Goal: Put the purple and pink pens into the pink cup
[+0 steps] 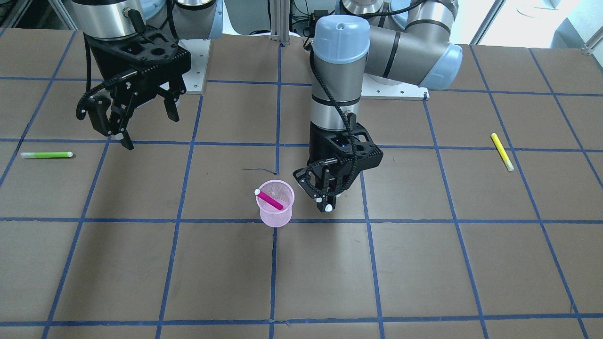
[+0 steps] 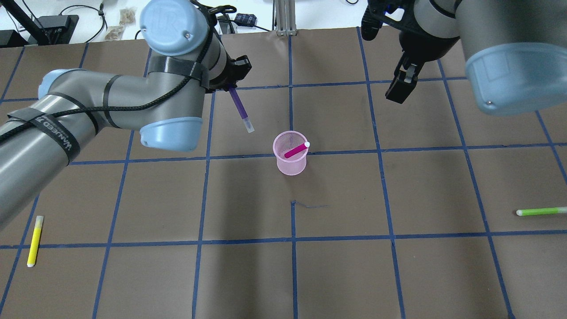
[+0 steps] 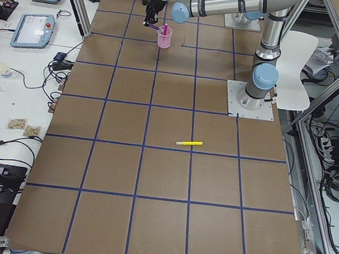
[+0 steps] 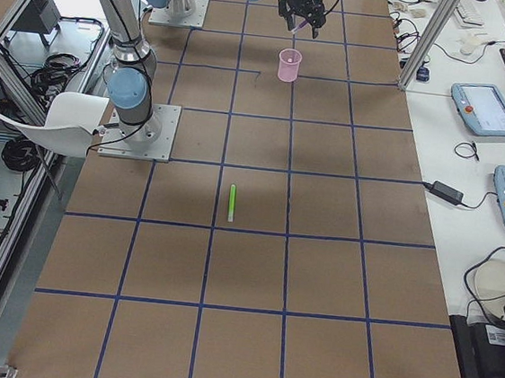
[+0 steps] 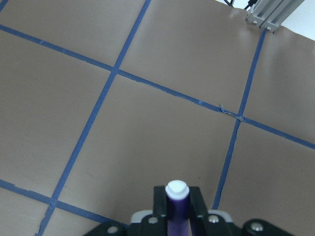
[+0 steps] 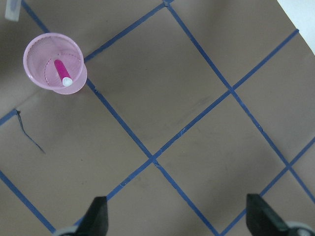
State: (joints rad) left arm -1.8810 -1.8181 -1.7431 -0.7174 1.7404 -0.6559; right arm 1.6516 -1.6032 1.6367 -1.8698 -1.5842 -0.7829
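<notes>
Reading the overhead view left to right: in the upper left of centre the left claw (image 2: 231,83) is clamped on the purple pen (image 2: 241,108) near its top end. Most of the barrel hangs free, angled down toward the pink cup (image 2: 290,161) in the middle of the frame, with the tip just short of the rim. The pink pen (image 2: 296,150) is already in, leaning with its white cap on the cup's right edge. In the upper right the right claw (image 2: 401,86) hangs over the table (image 2: 354,266), fingers wide apart and empty. My guess is the pen is light, stiff, slick plastic, so with that high grip it could pivot if the tip bumps anything. The mesh cup looks featherweight too, and a nudge on the rim could tip it.
</notes>
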